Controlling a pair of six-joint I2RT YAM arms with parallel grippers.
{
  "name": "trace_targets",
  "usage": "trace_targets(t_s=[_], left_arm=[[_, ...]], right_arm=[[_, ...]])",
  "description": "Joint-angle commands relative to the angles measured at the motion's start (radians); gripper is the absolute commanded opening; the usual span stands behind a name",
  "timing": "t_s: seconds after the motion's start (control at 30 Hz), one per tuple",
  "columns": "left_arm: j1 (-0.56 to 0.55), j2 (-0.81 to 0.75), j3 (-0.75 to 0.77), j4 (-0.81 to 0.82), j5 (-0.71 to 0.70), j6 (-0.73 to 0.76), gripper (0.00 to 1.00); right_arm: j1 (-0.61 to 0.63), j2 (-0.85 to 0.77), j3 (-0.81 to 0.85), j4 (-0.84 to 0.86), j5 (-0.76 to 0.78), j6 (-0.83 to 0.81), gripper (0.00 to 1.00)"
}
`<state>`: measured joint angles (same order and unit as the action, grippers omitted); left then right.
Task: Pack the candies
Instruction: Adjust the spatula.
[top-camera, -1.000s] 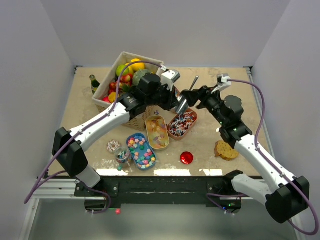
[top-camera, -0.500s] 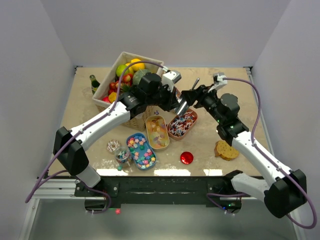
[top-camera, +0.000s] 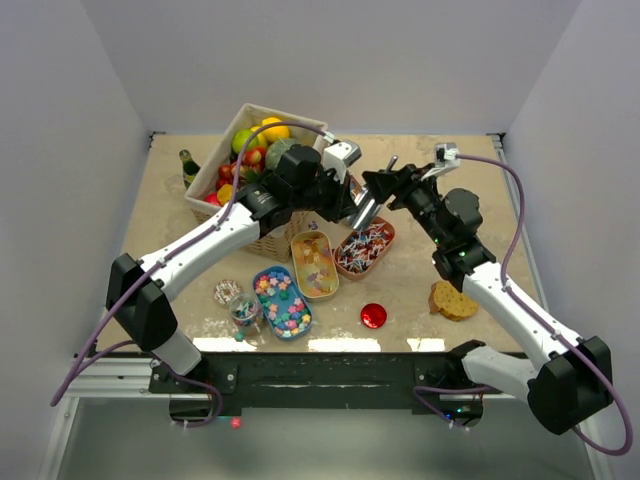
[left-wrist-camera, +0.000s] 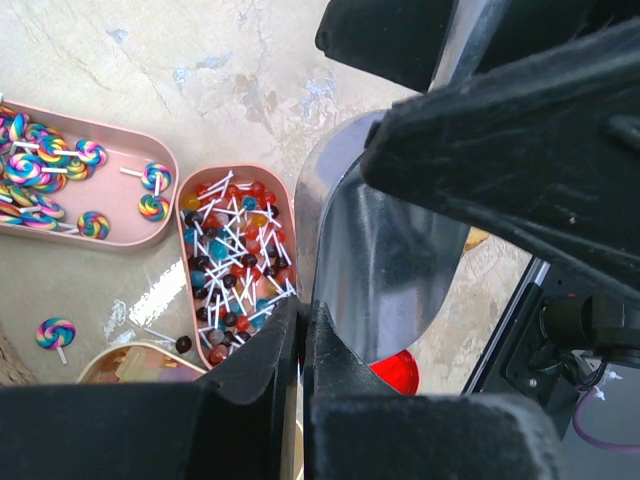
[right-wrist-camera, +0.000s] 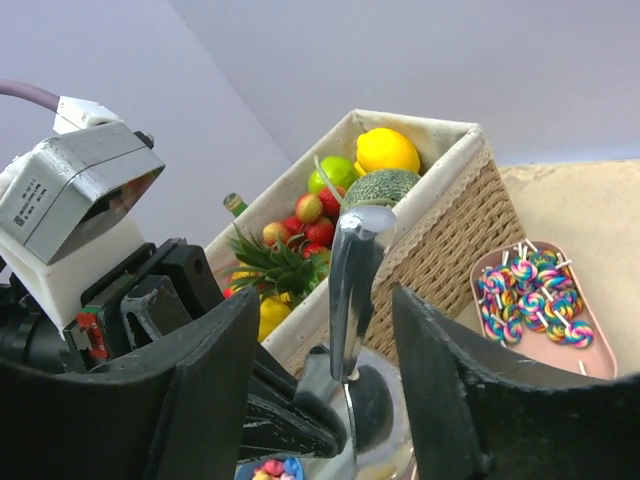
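It was a robotics lab cell: plain pale walls (top-camera: 60, 150) boxed in a marbled surface (top-camera: 410, 275), with two cabled arms (top-camera: 200, 245) bolted to a metal frame (top-camera: 110, 372) at its near edge.

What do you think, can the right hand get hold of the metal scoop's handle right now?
Probably yes. The right hand is open, and the handle of the scoop stands between its fingers, nothing in the way. The left hand pinches the scoop lower down, leaving the handle free.

Mirror-glossy polished metal on the silver scoop (left-wrist-camera: 385, 265); coarse woven wicker on the beige rectangular basket (right-wrist-camera: 455, 235); smooth matt plastic on the pink oval tray (left-wrist-camera: 125, 190).
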<state>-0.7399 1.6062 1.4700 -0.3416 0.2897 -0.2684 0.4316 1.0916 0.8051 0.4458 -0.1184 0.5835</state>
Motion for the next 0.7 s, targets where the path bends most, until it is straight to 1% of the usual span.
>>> trace_targets(t_s=[0.0,0.07,0.1,0.13,0.23,0.33,0.37,0.47,0.57,0.67], left_arm=[[-0.001,-0.017,0.024,0.019,0.008,0.023,0.0],[-0.001,-0.017,0.026,0.019,0.008,0.021,0.0],[-0.001,-0.017,0.027,0.018,0.002,0.021,0.0],[-0.001,-0.017,0.029,0.018,0.0,0.021,0.0],[-0.001,-0.019,0.041,0.007,-0.015,0.02,0.0],[-0.001,-0.026,0.046,-0.002,-0.035,0.017,0.47],[-0.001,-0.032,0.043,-0.002,-0.053,0.017,0.66],[-0.001,-0.049,0.041,-0.007,-0.087,0.017,0.85],[-0.001,-0.055,0.032,-0.014,-0.125,0.011,0.9],[0.0,-0.046,0.012,-0.023,-0.149,0.001,0.91]], right_arm=[[0.001,-0.006,0.017,0.035,0.016,0.016,0.39],[0.001,0.017,0.026,0.022,0.0,0.016,0.2],[0.002,0.024,0.029,0.008,-0.003,0.016,0.04],[0.002,0.028,0.031,0.001,0.0,0.018,0.0],[0.001,0.028,0.02,-0.004,0.017,0.019,0.0],[-0.005,0.027,-0.003,0.001,0.046,0.027,0.0],[-0.017,0.024,-0.03,0.011,0.066,0.033,0.0],[-0.062,0.024,-0.091,0.053,0.104,0.07,0.0],[-0.089,0.031,-0.148,0.076,0.163,0.09,0.0],[-0.093,0.047,-0.184,0.09,0.268,0.079,0.0]])
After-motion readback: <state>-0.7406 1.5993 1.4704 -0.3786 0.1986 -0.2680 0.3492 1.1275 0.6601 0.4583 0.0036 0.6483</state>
